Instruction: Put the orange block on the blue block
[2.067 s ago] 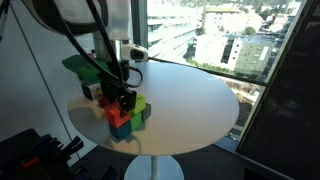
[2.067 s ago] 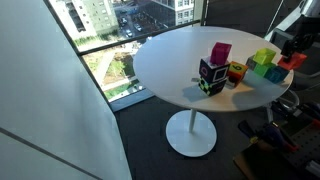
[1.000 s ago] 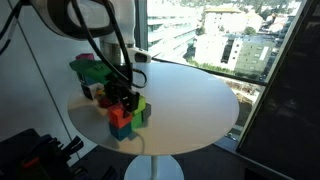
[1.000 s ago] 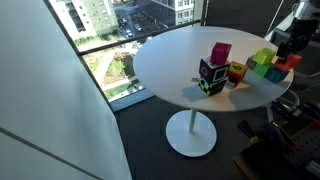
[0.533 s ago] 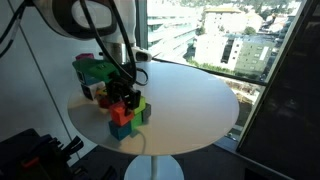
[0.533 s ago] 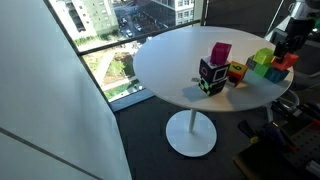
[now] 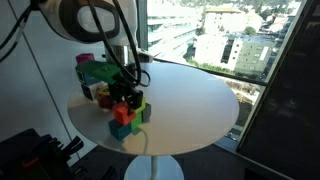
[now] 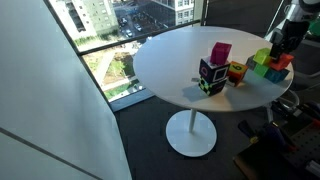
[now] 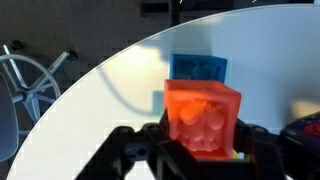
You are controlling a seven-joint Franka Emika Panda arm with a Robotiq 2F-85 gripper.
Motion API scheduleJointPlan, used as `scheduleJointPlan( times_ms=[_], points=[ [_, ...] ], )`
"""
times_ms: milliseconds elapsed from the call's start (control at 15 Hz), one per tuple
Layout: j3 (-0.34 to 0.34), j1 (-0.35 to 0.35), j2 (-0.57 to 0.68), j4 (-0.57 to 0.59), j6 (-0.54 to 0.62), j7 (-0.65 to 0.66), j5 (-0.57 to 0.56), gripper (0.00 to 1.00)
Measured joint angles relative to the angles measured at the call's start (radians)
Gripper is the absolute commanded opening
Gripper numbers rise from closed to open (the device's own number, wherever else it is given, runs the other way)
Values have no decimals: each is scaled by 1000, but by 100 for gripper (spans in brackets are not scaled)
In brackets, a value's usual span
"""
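Closest to the wrist camera, the gripper [image 9: 203, 142] pinches the orange block [image 9: 203, 116]. Dark fingers [image 9: 150, 138] press its two sides and its studded face fills the middle of that view. Just beyond it, the top edge of the blue block [image 9: 200, 68] peeks out from behind, resting on the white round table [image 9: 100, 95]. It sits slightly off to one side of the orange one rather than squarely behind it. In an exterior view, the orange block [image 7: 121, 114] is under the gripper [image 7: 125, 99], directly over the blue block [image 7: 122, 130] near the table's edge. The two are so close that I cannot tell whether they touch or a small gap remains. A yellow-green cube [image 7: 141, 110] stands just beside the pair, and further across the table a pink cube [image 8: 220, 51] sits atop a dark patterned box [image 8: 211, 76], well apart from the work. The step in hand looks like the placement itself: the carry is done and the block is over its target. If the orange block is already down, the next move probably calls for opening the fingers to let go of it. Whether any descent is left, I cannot tell. The fingers must also avoid nudging the yellow-green neighbour.
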Motion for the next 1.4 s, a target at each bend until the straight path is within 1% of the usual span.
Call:
scheduleJointPlan(
  times_ms=[67,133,200,267,333,467,533,1133,1400],
  points=[
    [1,0,5,1,3,0,3,42],
    [3,1,9,2,7,0,4,74],
    [4,1,12,2,8,0,7,73],
    [6,1,14,2,9,0,10,74],
    [6,1,15,2,9,0,11,79],
    [6,1,16,3,9,0,13,95],
    [7,1,17,3,9,0,14,100],
    [6,1,3,19,-14,0,17,100],
    [6,1,-33,35,-56,-24,75,100]
  ],
)
